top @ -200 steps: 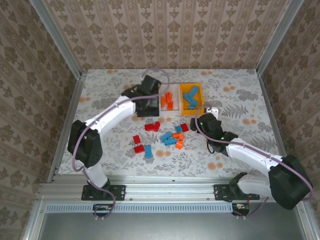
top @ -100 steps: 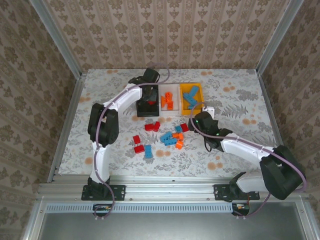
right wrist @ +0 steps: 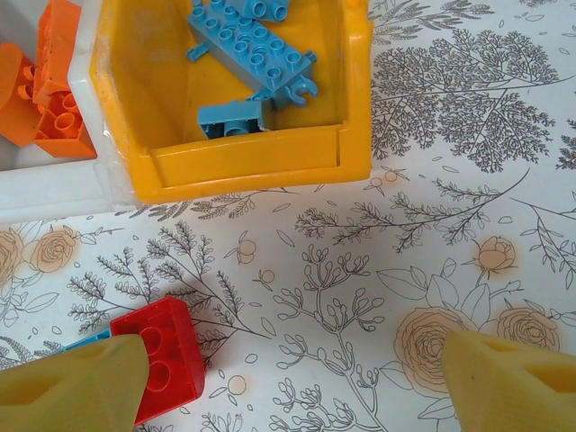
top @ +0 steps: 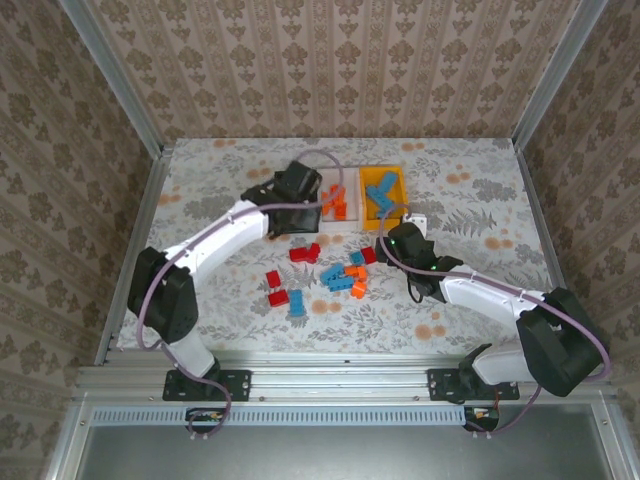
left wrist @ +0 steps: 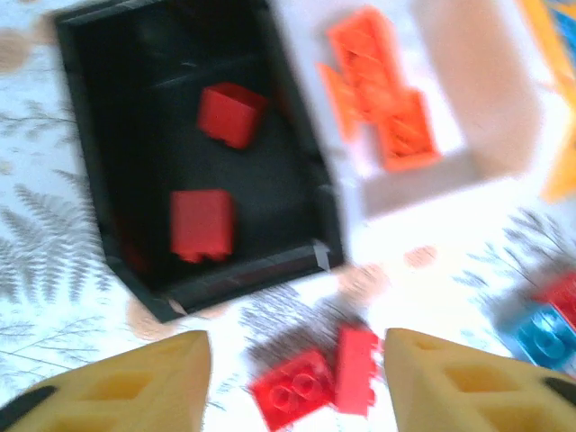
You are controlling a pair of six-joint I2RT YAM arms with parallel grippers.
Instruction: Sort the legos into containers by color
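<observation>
Sorted bins
We see black bin (left wrist: 301,144) holding red bricks (left wrist: 202,225), white bin (left wrist: 504,108) orange bricks (left wrist: 382,90), yellow bin (right wrist: 261,162) blue bricks (right wrist: 256,54); left tool (left wrist: 297,360), right tool (right wrist: 297,369) released, empty.

1. Tabletop (top: 480,200): pale covering with a floral print.
2. Containers, joined in a row at the far middle: black bin (left wrist: 135,99), white bin (left wrist: 477,99), yellow bin (right wrist: 252,166).
3. Loose legos on the near side of the bins: red pair (top: 305,253); single red brick (top: 369,255); blue-and-orange cluster (top: 345,275); two red bricks (top: 278,297); one blue brick (top: 297,304).

high overview, two close wrist views down on containers (right wrist: 243,164)
</observation>
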